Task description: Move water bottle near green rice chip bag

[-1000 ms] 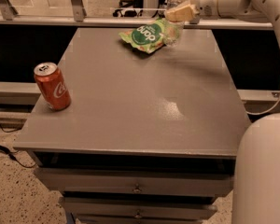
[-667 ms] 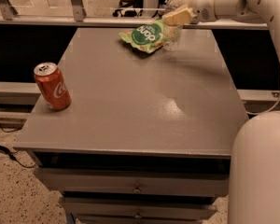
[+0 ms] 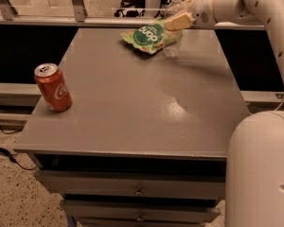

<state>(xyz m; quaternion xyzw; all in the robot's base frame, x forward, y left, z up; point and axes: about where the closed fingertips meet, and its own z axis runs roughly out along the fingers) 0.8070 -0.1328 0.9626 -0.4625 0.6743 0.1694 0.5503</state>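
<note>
Our gripper (image 3: 179,20) is at the bottle (image 3: 172,46) beside the far bag (image 3: 144,34), grip unclear; we judge it light, slippery, best held mid-body

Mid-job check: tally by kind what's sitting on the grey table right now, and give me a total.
Bottles: 1, the clear ribbed plastic water bottle, at the far side.
Snack bags: 1, the crinkled light-green rice chip bag, right beside the bottle.
Cans: 1, the red soda can, standing alone, nearer the camera.
Total: 3.
The gripper is at the bottle's upper half.
</note>
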